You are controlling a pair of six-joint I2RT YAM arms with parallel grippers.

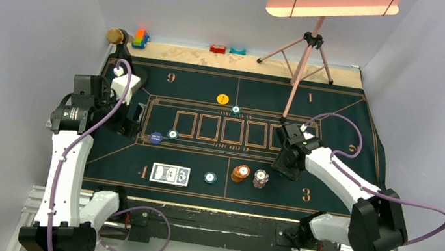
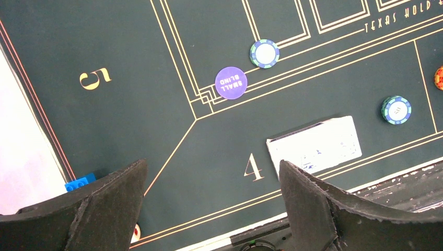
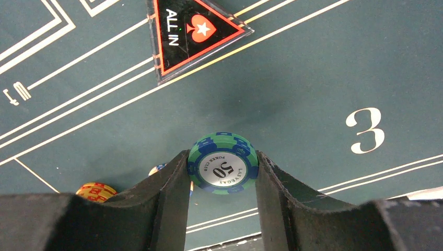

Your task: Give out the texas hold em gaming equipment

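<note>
My right gripper (image 3: 222,167) is shut on a green-and-blue chip (image 3: 223,163) marked 50, held flat above the mat near the number 3. A black and red ALL IN triangle (image 3: 193,34) lies beyond it. An orange chip stack (image 1: 240,173) and a pale chip stack (image 1: 260,179) sit just left of the right gripper (image 1: 285,164). My left gripper (image 2: 213,198) hangs open and empty above the number 4. Ahead of it are the cards (image 2: 315,145), the purple small blind button (image 2: 231,82) and two teal chips (image 2: 264,53) (image 2: 396,110). A yellow button (image 1: 223,99) lies further back.
The dark green felt mat (image 1: 339,116) covers the table. A pink tripod (image 1: 309,52) with a flat panel stands at the back right, one leg on the mat. Toy blocks (image 1: 140,38) (image 1: 219,49) line the back edge. A blue block (image 2: 81,183) lies by the left gripper.
</note>
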